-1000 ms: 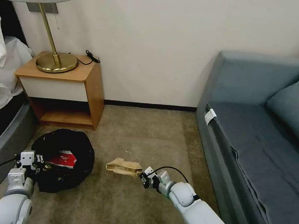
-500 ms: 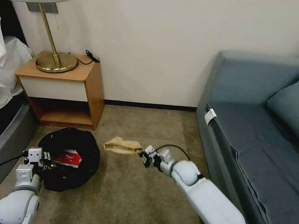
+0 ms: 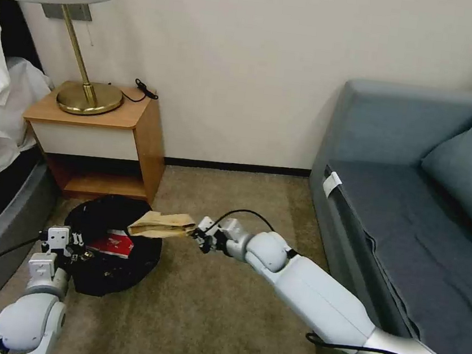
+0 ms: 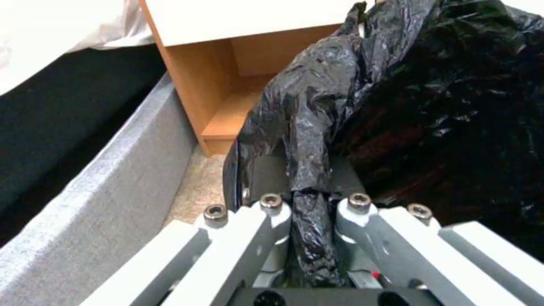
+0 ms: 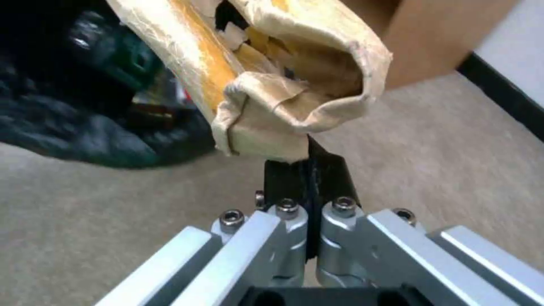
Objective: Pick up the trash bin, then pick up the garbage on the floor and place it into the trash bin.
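Observation:
The trash bin (image 3: 108, 225) shows as a round black-bagged opening on the carpet in front of the nightstand, with a red-and-white carton (image 3: 116, 242) lying inside. My left gripper (image 3: 77, 251) is shut on the bin's rim, pinching the crinkly black bag (image 4: 309, 170) between its fingers. My right gripper (image 3: 198, 234) is shut on one end of a crumpled brown paper bag (image 3: 159, 224), which hangs over the bin's far-right edge. Up close the paper bag (image 5: 272, 93) rises from the closed fingers (image 5: 295, 176), with the bin's dark bag (image 5: 62, 114) behind it.
A wooden nightstand (image 3: 109, 140) with a brass lamp (image 3: 89, 95) stands against the wall behind the bin. A bed edge (image 3: 1, 195) runs along the left and a grey-blue sofa (image 3: 413, 220) fills the right. Open carpet (image 3: 204, 310) lies between them.
My right arm has swung left and outward, carrying the paper bag from the open carpet to above the bin's rim. The left gripper and bin shifted slightly up and right.

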